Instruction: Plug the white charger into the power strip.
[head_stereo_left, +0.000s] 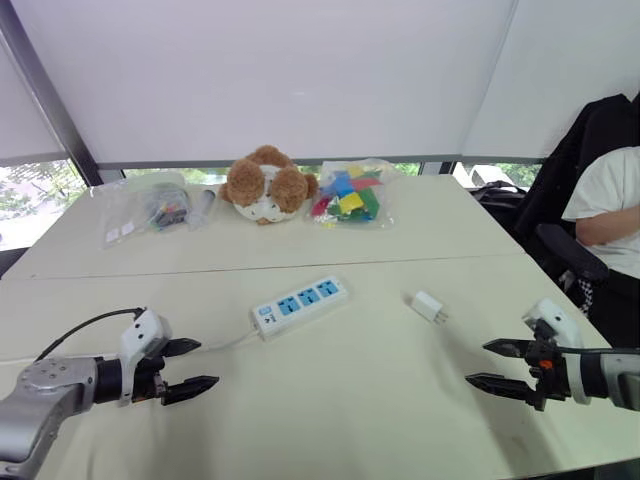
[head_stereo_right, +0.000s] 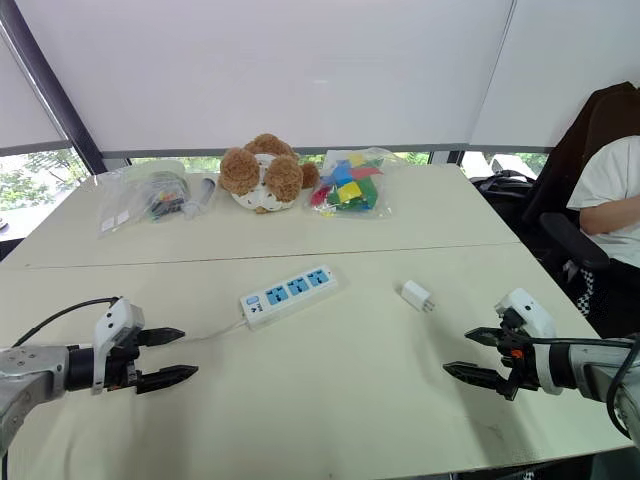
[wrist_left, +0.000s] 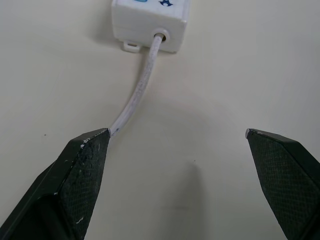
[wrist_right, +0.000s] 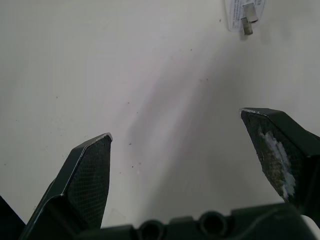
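strip (head_stereo_left: 299, 299): mid-table (head_stereo_left: 350, 410), sockets up; cable (wrist_left: 137, 95) runs toward L claw.
charger (head_stereo_left: 429, 306): lies flat toward table's right edge, apart from strip.
R claw (head_stereo_left: 476, 362): spread wide, empty, near charger, no contact.
L claw (head_stereo_left: 208, 363): spread wide, empty, over cable.
step: charger to be gripped by its body, prongs kept free; strip prob. to be steadied w/ L claw.

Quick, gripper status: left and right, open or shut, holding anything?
Left gripper: open, empty, pointing toward the power strip.
Right gripper: open, empty; the white charger lies apart from it.
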